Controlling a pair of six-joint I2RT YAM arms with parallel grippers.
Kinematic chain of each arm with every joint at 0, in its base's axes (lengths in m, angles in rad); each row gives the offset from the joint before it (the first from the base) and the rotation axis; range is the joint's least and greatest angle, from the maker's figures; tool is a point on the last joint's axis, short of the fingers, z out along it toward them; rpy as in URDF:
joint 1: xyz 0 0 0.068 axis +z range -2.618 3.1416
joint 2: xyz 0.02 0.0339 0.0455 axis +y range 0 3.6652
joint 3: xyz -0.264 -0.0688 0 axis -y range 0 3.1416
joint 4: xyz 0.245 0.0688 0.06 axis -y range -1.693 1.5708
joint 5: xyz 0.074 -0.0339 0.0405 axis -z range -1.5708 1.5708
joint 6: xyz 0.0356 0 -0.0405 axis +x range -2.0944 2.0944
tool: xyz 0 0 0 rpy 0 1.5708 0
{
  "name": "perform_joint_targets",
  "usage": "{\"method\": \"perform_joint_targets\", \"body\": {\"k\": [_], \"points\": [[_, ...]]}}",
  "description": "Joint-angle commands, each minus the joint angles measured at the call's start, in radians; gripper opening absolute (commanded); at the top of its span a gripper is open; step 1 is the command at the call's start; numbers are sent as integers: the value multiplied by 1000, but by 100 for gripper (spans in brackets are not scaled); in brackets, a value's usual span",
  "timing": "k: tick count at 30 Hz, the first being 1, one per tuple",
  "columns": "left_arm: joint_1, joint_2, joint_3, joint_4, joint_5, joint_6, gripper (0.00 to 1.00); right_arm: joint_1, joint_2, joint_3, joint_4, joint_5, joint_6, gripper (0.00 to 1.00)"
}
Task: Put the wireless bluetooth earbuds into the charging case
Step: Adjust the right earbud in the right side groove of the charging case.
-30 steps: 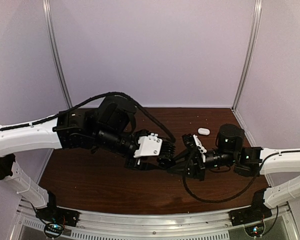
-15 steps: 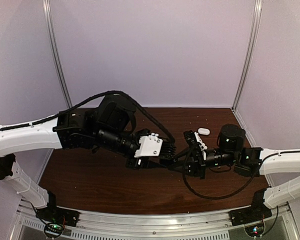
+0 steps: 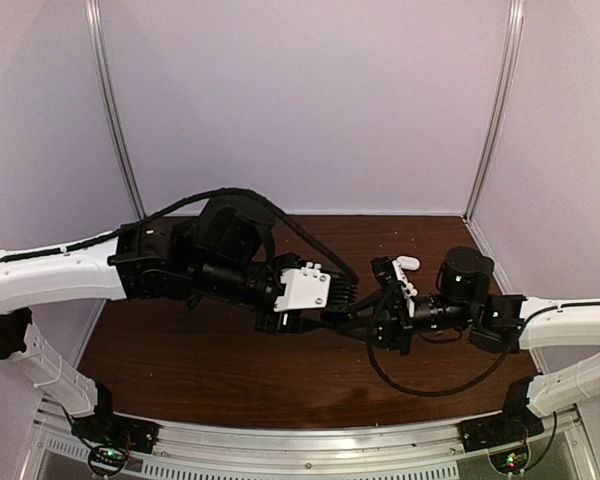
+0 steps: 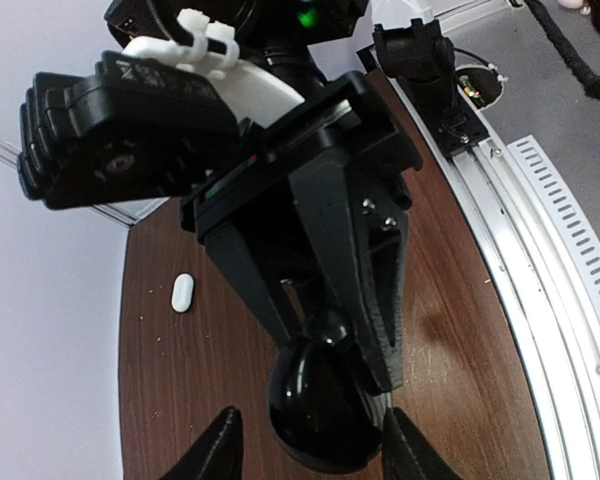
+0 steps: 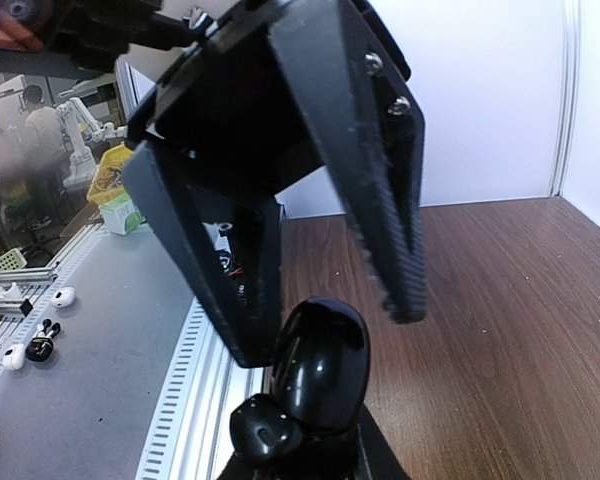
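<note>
Pale lilac walls (image 3: 300,100) and aluminium corner posts close in a dark brown wood-grain tabletop (image 3: 180,350). From above, the small glossy white oval charging case (image 3: 407,263) lies flat near the far right corner. Its long axis runs along the far edge, with bare wood on its far side and the right arm's wrist just beside it. The left gripper (image 3: 348,314) and right gripper (image 3: 359,319) meet tip to tip over the tabletop's middle.

From the left wrist, the right gripper's ribbed black fingers (image 4: 365,280) converge, clamped on a glossy black rounded object (image 4: 318,405). It sits between the left gripper's own parted fingertips; whether they touch it I cannot tell. The case shows beyond as a smooth white pill.

From the right wrist, the left gripper's fingers (image 5: 380,170) stand spread, straddling the black object with a gap on one side only. A slotted aluminium rail (image 5: 195,390) lines the tabletop's near edge.
</note>
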Motion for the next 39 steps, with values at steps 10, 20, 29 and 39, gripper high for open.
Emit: {"method": "perform_joint_targets", "body": {"k": [10,20,29,39], "points": [[14,-30,-25,69,-34,-11,45,6,-25,4,48,-21,-2,0],[-26,0,-37,64,-46,61,39,4,-24,1,79,5,52,0],[-50,21,-34,69,-161,87,27,1,-22,-2,99,6,72,0],[-59,-17,-82,145,-203,47,47,-2,-22,-21,117,-10,69,0]]}}
